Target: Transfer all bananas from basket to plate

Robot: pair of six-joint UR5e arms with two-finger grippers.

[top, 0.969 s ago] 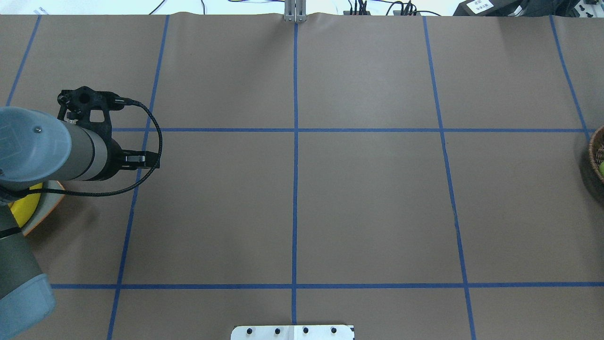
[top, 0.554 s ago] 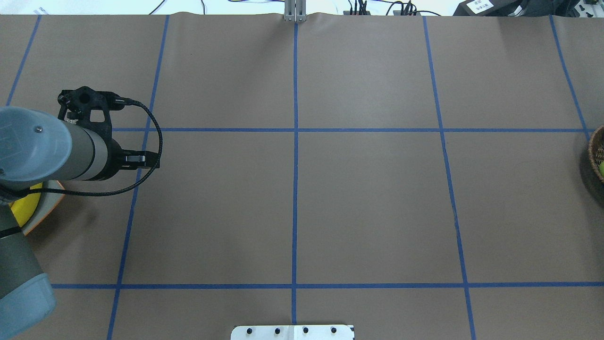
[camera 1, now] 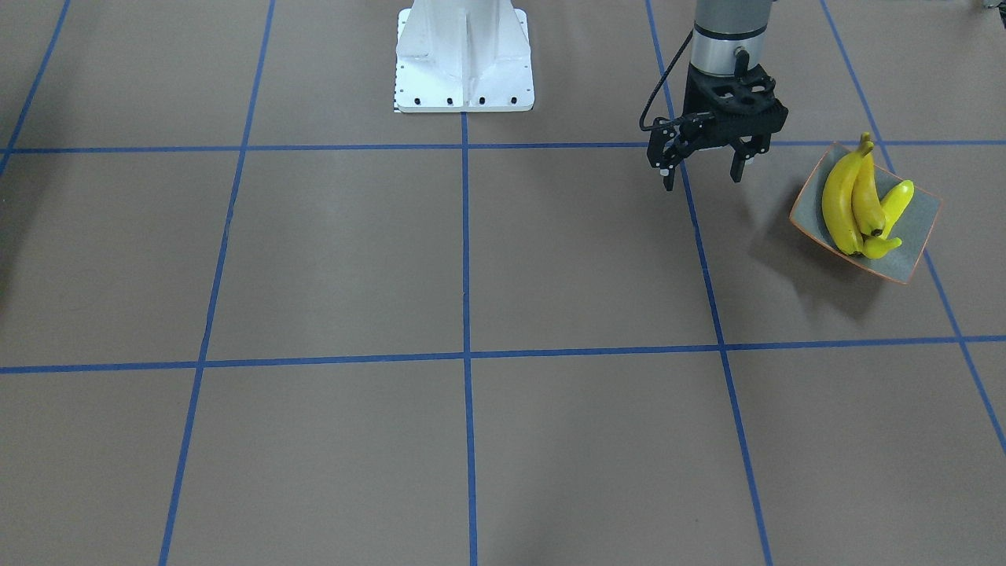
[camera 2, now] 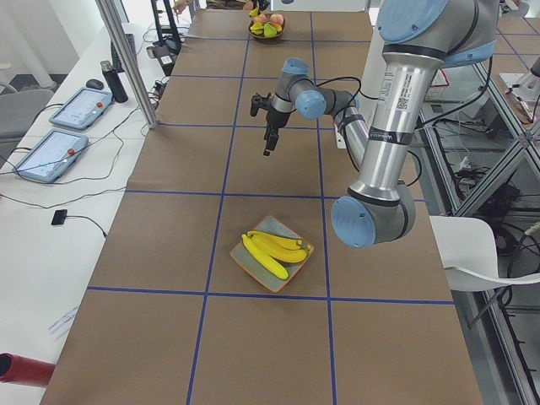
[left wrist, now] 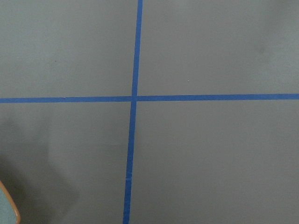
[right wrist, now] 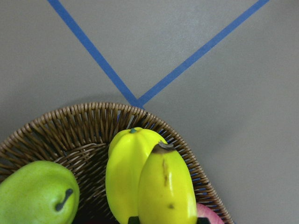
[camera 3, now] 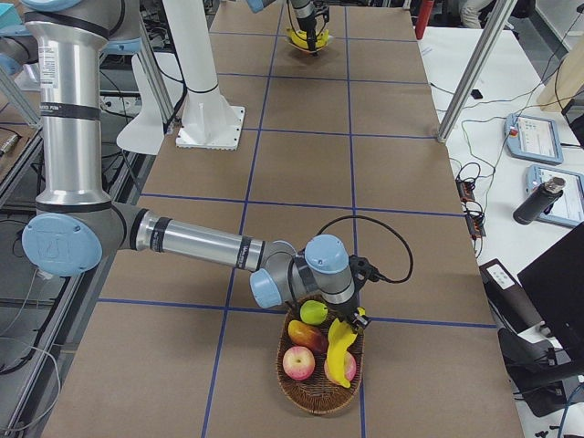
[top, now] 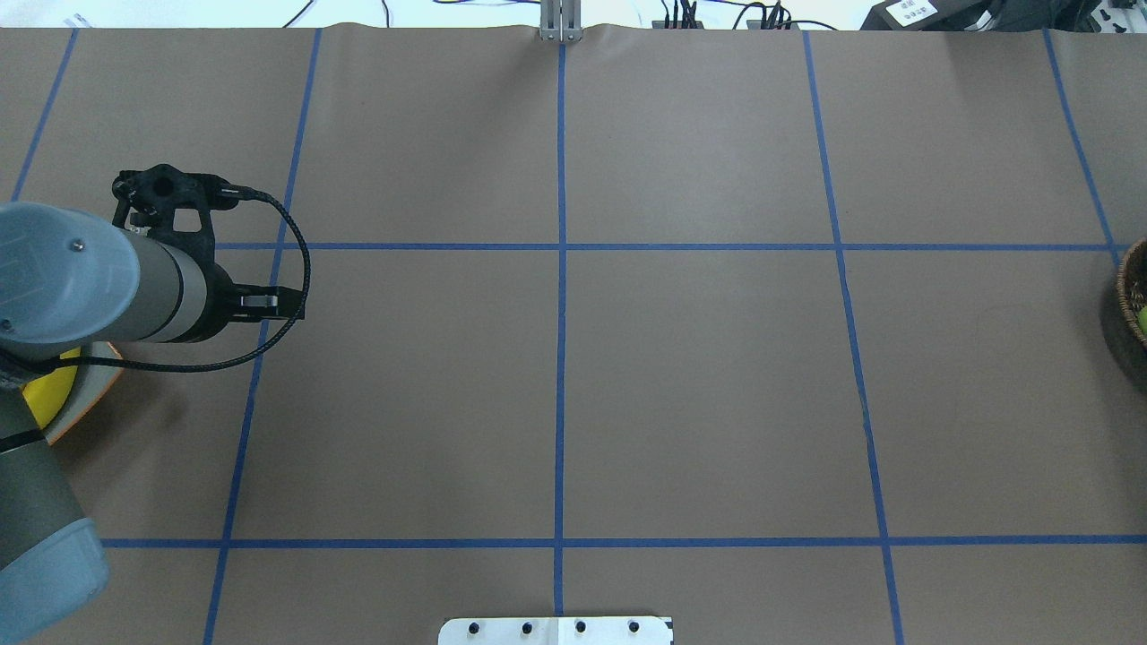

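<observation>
Three yellow bananas (camera 1: 857, 208) lie in the plate (camera 1: 916, 236), a grey dish with an orange rim; the bananas (camera 2: 274, 249) in the plate (camera 2: 253, 268) also show in the exterior left view. My left gripper (camera 1: 703, 181) hangs open and empty above the table, beside the plate and clear of it. At the other end, my right gripper (camera 3: 351, 318) is rising above the wicker basket (camera 3: 315, 401). In the right wrist view its dark fingertips (right wrist: 133, 220) press both sides of one banana (right wrist: 166, 184). A second banana (right wrist: 124, 170) lies against it.
The basket (right wrist: 70, 121) also holds a green pear (right wrist: 32, 191) and a red apple (camera 3: 297, 362). The white robot base (camera 1: 464, 59) stands at the table's near edge. Blue tape lines grid the brown table. Tablets (camera 2: 59, 143) and a metal post (camera 2: 126, 63) stand along the far side.
The left arm has shifted very slightly over the plate's corner. Nothing else in the overhead view has moved.
</observation>
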